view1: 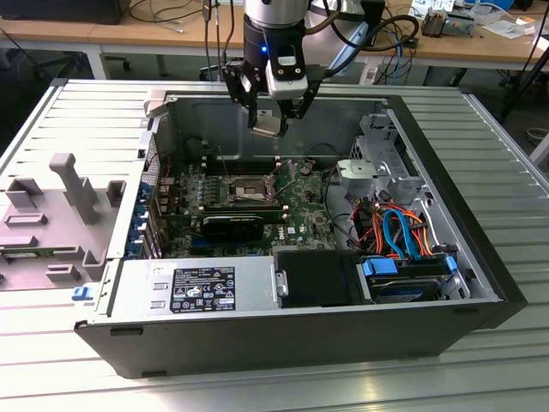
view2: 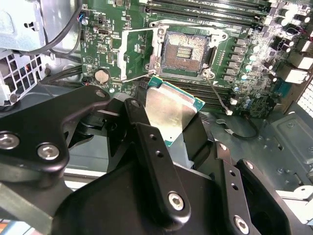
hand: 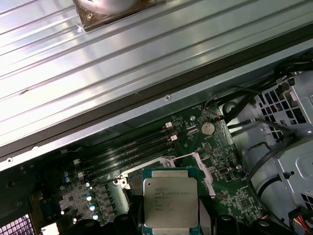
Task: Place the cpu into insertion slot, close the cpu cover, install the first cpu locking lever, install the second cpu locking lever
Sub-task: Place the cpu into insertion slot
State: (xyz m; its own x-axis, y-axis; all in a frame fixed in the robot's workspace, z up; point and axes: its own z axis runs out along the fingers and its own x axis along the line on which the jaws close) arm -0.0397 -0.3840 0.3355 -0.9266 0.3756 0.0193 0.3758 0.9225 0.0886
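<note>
Jaws of your arm (view1: 273, 34) are clamped on the cpu (view1: 268, 127), pinching it by two opposite edges. I judge that grip is chosen so nothing presses on the metal top or the contact side. In the first wrist view the chip's printed silver top faces the camera, so its underside looks toward the board, the way it must meet the socket.

In the exterior view you see the chip hanging in the air over the open computer case (view1: 257, 343), which sits on the ribbed metal table (view1: 506, 154). The insertion slot (view1: 249, 186) lies at about six o'clock from the chip, well apart from it, so nothing is seated yet.

In the second wrist view the cpu cover (view2: 123, 56) is swung open and lies just beside the slot, leaving the dark recess bare to receive the chip. A thin wire lever (view2: 218, 98) stands off the slot's corner, apparently released for the same reason.
</note>
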